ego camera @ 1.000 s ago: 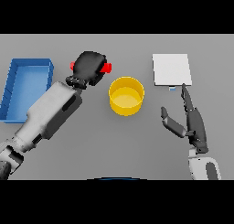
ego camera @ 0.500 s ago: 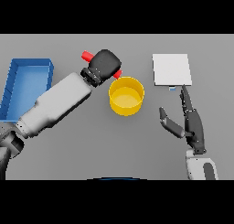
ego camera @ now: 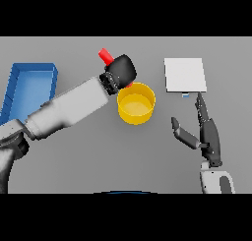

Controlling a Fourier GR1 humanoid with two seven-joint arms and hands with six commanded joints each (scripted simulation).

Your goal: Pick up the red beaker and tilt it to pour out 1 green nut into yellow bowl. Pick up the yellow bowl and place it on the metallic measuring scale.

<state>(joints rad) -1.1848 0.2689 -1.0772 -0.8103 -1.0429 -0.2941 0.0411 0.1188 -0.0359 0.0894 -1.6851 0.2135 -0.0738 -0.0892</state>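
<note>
Red beaker [ego camera: 105, 55] tilted in left hand [ego camera: 120, 72], above yellow bowl [ego camera: 136, 104] rim.

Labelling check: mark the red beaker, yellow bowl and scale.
red beaker [ego camera: 104, 55], head view: end showing above the left hand.
yellow bowl [ego camera: 145, 95], head view: right rim.
scale [ego camera: 184, 74], head view: middle of its plate.

left arm [ego camera: 69, 109]: long light-grey forearm shell, smooth and boxy, darker grey section near the lower edge, black ribbed cuff at the wrist. left hand [ego camera: 121, 71]: black, rounded, glossy back. right hand [ego camera: 205, 132]: dark grey, slim segmented fingers [ego camera: 201, 109] and a separate thumb [ego camera: 183, 134], slightly lighter knuckle bands. right arm [ego camera: 217, 182]: white shell with a dark grey oval inset, narrow dark wrist joining it to the hand. no cables or markings visible.
</note>
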